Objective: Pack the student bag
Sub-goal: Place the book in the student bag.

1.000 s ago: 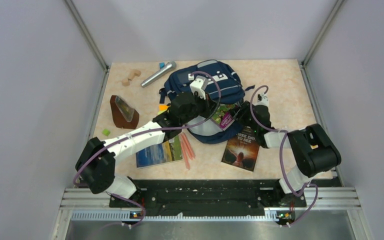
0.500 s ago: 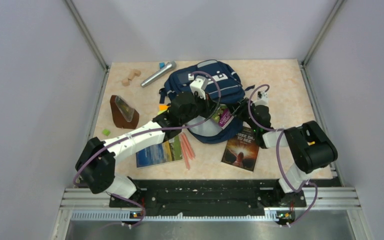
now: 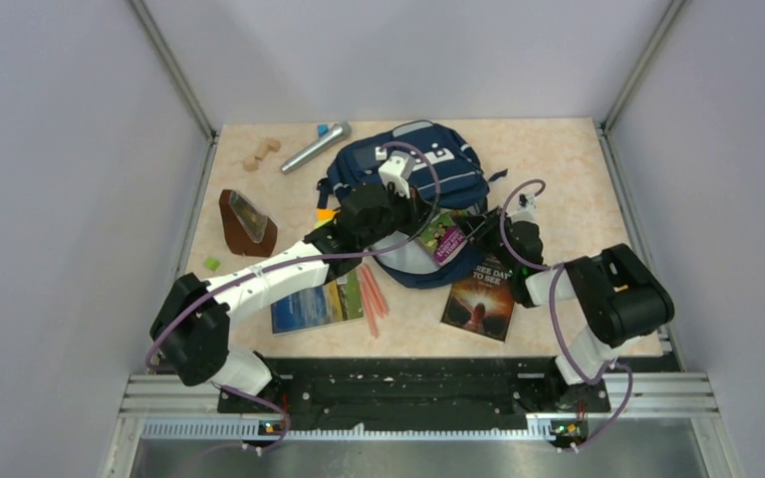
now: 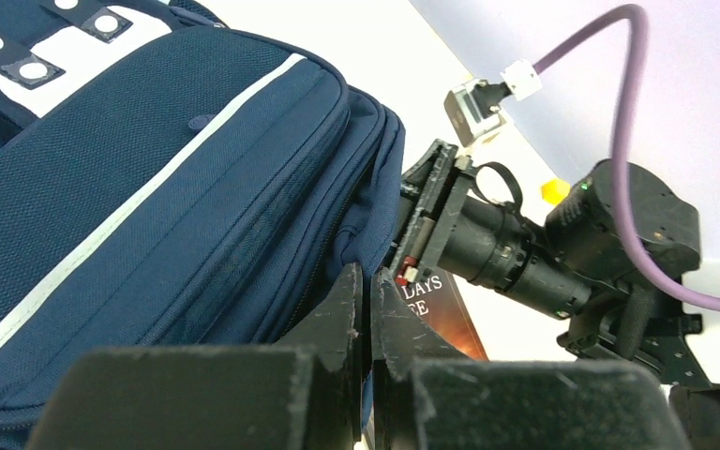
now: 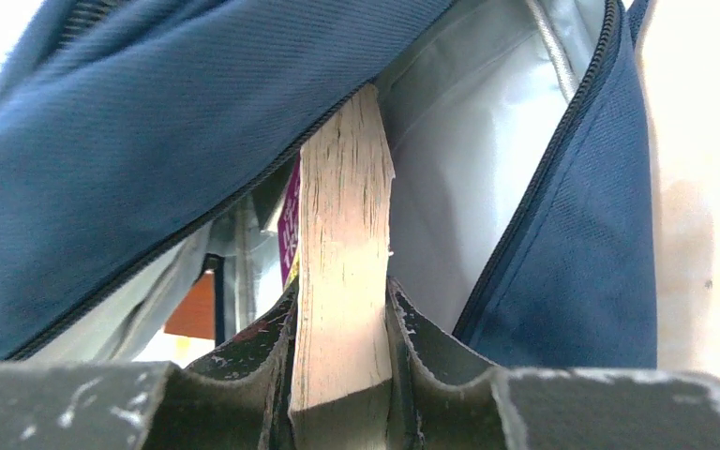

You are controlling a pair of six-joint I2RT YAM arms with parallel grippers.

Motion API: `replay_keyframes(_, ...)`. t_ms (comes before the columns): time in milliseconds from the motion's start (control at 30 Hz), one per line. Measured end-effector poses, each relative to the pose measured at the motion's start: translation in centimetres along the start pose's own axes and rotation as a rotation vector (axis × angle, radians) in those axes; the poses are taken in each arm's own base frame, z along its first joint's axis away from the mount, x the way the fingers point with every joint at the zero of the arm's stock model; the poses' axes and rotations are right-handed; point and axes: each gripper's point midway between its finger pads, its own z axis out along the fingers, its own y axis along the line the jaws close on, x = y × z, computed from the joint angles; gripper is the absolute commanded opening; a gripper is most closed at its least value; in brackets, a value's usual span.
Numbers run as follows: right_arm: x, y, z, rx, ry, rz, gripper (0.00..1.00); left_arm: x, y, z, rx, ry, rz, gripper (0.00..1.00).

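The student bag (image 3: 428, 164), navy with grey stripes and a white patch, lies at the table's back centre with its opening facing me. My left gripper (image 4: 367, 286) is shut on the blue fabric edge of that opening and holds it up. A purple-covered book (image 3: 445, 240) sticks out of the opening. My right gripper (image 5: 342, 300) is shut on the book's pale page edge (image 5: 342, 234), pointing into the grey-lined inside of the bag (image 5: 469, 169). In the top view the right gripper (image 3: 479, 231) sits just right of the opening.
A dark book (image 3: 480, 296) lies in front of the bag, under my right forearm. A landscape-cover book (image 3: 317, 302) and pink pencils (image 3: 372, 294) lie near the left arm. A brown wedge (image 3: 247, 224), microphone (image 3: 314, 147) and wooden blocks (image 3: 261, 152) sit at the back left.
My right gripper has closed on the purple book's edge and the wrist has shifted slightly away from the bag. The left gripper has kept its hold on the bag.
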Motion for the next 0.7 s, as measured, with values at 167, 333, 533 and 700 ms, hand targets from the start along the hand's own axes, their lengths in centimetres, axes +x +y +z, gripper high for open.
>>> replay_keyframes(167,-1.1,1.5,-2.0,-0.034,-0.047,0.061,0.00,0.1,-0.3,0.0,0.012,0.005,-0.009,0.00)
replay_keyframes(333,-2.3,3.1,-3.7,-0.073,-0.099,0.120,0.00,-0.5,-0.6,0.0,0.017,-0.007,-0.016,0.00)
replay_keyframes(533,-3.8,3.9,-4.6,-0.078,-0.159,0.142,0.00,-1.0,-0.9,0.1,0.022,-0.016,-0.036,0.00)
replay_keyframes(700,-3.6,3.6,-4.2,-0.061,-0.181,0.148,0.00,-1.2,-1.0,0.1,0.024,-0.019,-0.045,0.00)
